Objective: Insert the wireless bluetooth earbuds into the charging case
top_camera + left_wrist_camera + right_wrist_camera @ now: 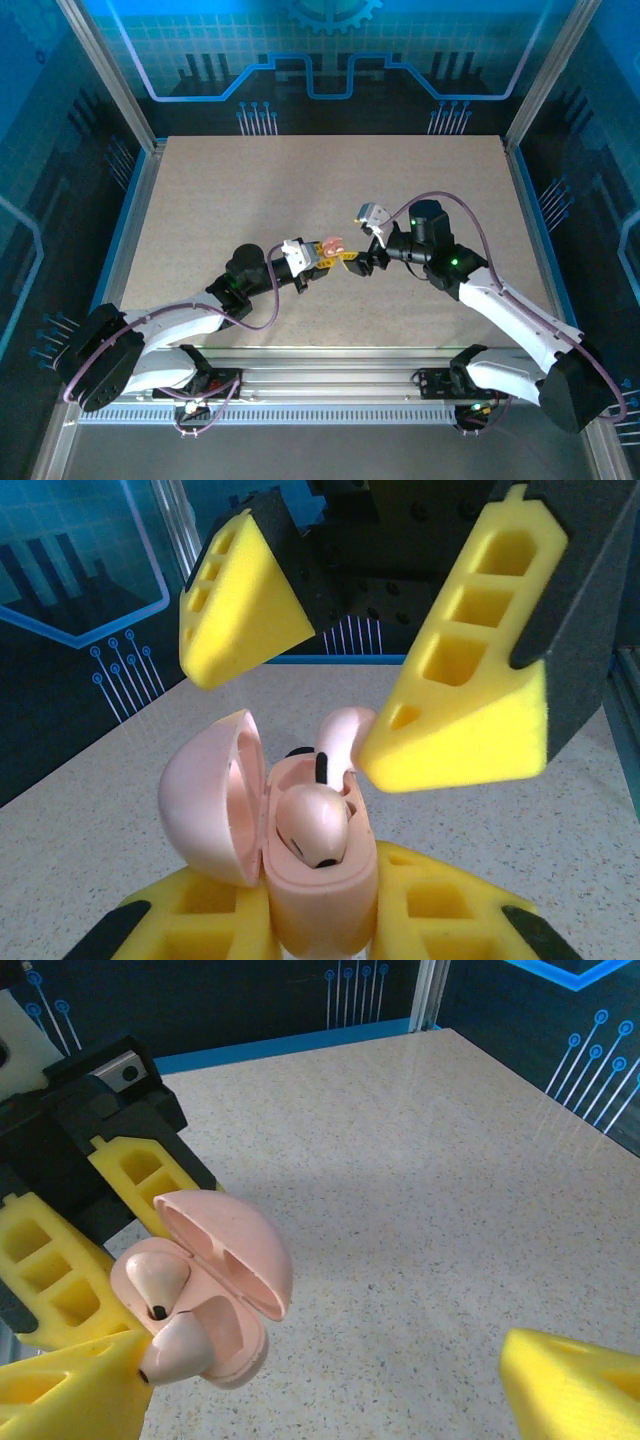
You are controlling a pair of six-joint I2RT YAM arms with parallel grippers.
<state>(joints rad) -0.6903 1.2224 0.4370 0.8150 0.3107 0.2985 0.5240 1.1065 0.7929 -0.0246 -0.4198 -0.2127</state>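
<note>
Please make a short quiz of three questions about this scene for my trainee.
1. True or false: the left gripper is shut on the round pale pink plastic charging case.
2. How many small pale pink earbuds sit fully inside that case? A none, B one, C two.
3. Fill in: the right gripper is ____.
Key: 1 true; 2 B, the other earbud sticks out; 3 open.

Charging case between left pincer fingers, above counter. One earbud seated inside; second earbud at other socket, touching one right pincer finger.
</note>
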